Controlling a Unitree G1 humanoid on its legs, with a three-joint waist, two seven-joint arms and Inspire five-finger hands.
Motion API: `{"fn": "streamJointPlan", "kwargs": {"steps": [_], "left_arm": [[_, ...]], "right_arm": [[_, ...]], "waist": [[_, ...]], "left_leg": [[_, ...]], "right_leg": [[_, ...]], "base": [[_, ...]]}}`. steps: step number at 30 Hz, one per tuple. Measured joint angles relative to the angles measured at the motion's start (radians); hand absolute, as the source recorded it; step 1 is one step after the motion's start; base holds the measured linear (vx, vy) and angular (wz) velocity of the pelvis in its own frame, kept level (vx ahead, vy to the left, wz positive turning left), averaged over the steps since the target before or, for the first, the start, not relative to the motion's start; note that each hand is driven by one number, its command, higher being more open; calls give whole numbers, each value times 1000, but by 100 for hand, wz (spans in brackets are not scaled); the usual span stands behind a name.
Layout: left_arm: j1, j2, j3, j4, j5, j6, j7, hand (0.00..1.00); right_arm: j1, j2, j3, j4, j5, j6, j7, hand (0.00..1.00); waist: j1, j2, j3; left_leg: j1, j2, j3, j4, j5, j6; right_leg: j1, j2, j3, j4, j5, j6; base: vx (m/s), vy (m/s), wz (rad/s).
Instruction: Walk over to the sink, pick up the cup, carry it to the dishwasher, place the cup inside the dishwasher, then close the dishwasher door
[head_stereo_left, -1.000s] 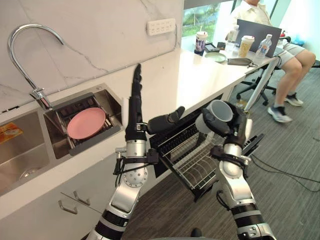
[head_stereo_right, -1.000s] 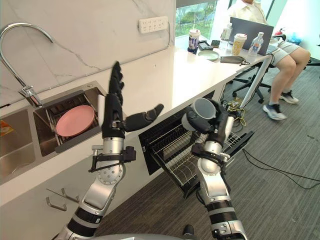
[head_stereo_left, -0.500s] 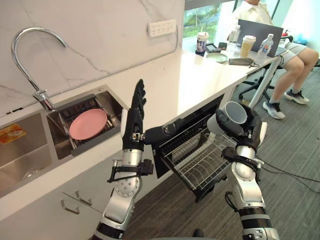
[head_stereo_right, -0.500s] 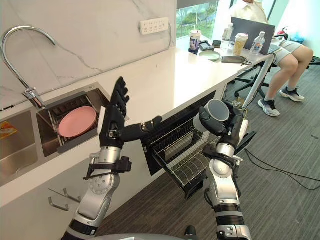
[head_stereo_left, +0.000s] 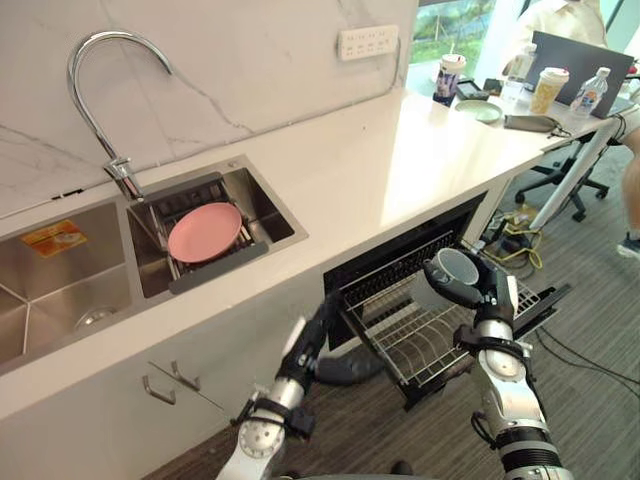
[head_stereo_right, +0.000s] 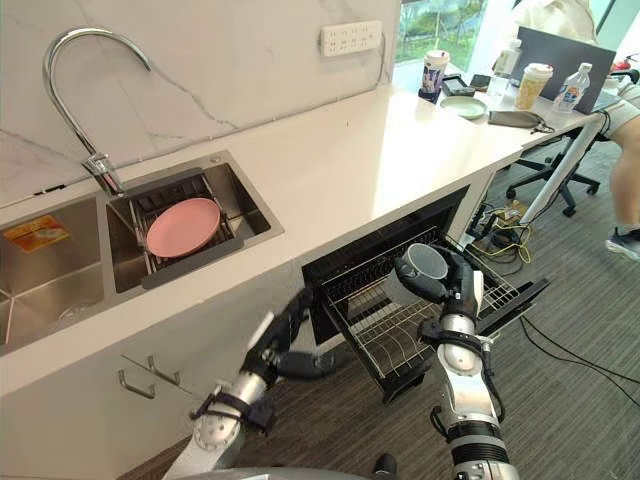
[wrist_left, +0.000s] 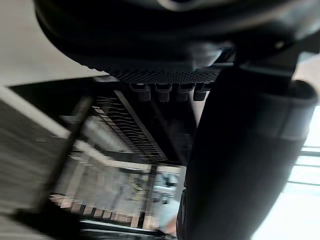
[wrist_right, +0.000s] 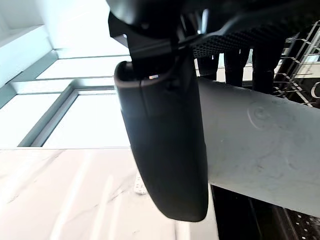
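Over the pulled-out dishwasher rack (head_stereo_left: 415, 340), the right hand (head_stereo_left: 490, 297) holds the grey cup (head_stereo_left: 447, 276) in the air, clear of the wires, with its fingers and thumb curled round the cup's wall. The cup is tilted so that its open mouth faces up and towards the head camera. In the right wrist view the thumb lies across the cup's pale side and the fingers (wrist_right: 235, 64) hook over its far edge, with the rack's wires behind. The rack sticks out of the dark dishwasher opening (head_stereo_left: 400, 255) under the white countertop (head_stereo_left: 380, 160). The left hand (head_stereo_left: 312, 345) hangs low in front of the cabinet, just beside the rack's near corner; its fingers are stretched out straight, the thumb stands apart, and it holds nothing. Farther along the counter on the robot's left, a steel sink (head_stereo_left: 60, 290) sits below a curved faucet (head_stereo_left: 100, 70), and a pink plate (head_stereo_left: 204, 231) rests in the drain tray of the smaller basin. A white power strip (head_stereo_left: 368, 42) is fixed to the marble wall. At the counter's far end stand paper cups, a bottle and a laptop (head_stereo_left: 580, 60), with a person (head_stereo_left: 560, 15) seated behind them.
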Motion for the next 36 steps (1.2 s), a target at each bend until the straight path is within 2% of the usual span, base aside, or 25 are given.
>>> {"fn": "streamJointPlan", "kwargs": {"steps": [3,5,7,12,13,15,17,20,22,24,25,27,29,33,36], "left_arm": [[44,33,9,93,7,20,1,100],[61,43,52,190,32,24,12,100],[59,40,93,279,57,25,35,100],[37,11,226,349,62,18,90,100],[33,16,263,376,105,17,116,100],[31,36,292,459,176,38,163,100],[32,37,330,522,176,66,176,100],[32,57,339,547,228,114,190,100],[43,65,338,585,231,124,180,100],[47,64,337,583,226,118,174,100],[46,61,333,574,214,103,172,100],[43,54,332,567,195,85,171,100],[41,39,315,567,158,59,168,100],[41,28,291,571,130,43,166,100],[40,28,281,570,130,40,168,100]], "right_arm": [[-1,-16,3,81,-1,40,57,0],[-11,-24,22,153,-4,58,98,0],[-23,-34,40,198,-15,64,128,0],[-70,-80,70,295,-147,67,187,0],[-80,-89,72,301,-173,67,199,0],[-102,-98,72,324,-191,67,210,0],[-118,-123,72,342,-211,67,212,0],[-185,-161,73,429,-219,68,211,0],[-245,-180,72,472,-228,67,207,0],[-284,-203,72,502,-248,67,200,0],[-332,-227,72,528,-251,66,191,0],[-385,-250,72,543,-259,65,184,0],[-468,-287,73,573,-260,48,173,0],[-520,-317,74,604,-260,26,172,0],[-565,-338,114,642,-262,14,173,0]], "waist": [[3,-7,5],[6,-13,8],[7,-19,13],[23,-21,15],[27,-21,17],[29,-21,21],[29,-25,39],[36,-23,75],[38,-19,107],[46,-16,135],[61,-10,169],[65,-2,204],[80,11,265],[91,22,308],[101,31,336]], "left_leg": [[9,-5,-8,-25,14,1],[15,-8,-17,-26,16,0],[16,-9,-26,-29,17,-1],[17,-16,-53,-31,24,0],[16,-16,-54,-31,24,0],[14,-17,-56,-31,25,-1],[3,-21,-70,-31,27,0],[-27,-22,-80,-30,36,2],[-70,-24,-99,-28,50,3],[-98,-26,-119,-25,64,4],[-125,-27,-135,-22,73,-1],[-157,-31,-156,-12,78,-2],[-194,-42,-183,6,85,-5],[-229,-57,-220,9,97,-2],[-251,-71,-242,1,115,11]], "right_leg": [[3,-3,-10,0,-1,1],[13,-6,-19,0,-2,3],[21,-8,-29,0,-3,5],[38,-18,-57,0,-6,10],[38,-18,-59,0,-6,10],[38,-18,-61,0,-8,12],[38,-22,-76,0,-9,14],[26,-28,-106,1,-10,16],[-6,-31,-119,3,-8,15],[-22,-33,-140,6,-7,14],[-41,-36,-155,12,-6,13],[-58,-40,-172,19,-5,11],[-77,-54,-198,34,-5,10],[-94,-71,-227,54,-5,10],[-115,-84,-237,72,-5,10]], "base": [[-9,3,10],[-15,7,12],[-30,4,16],[-19,11,18],[3,8,4],[15,9,5],[8,8,25],[-6,12,28],[37,11,25],[42,1,36],[8,4,29],[-14,15,35],[-33,40,39],[-28,34,32],[-38,34,25]]}}
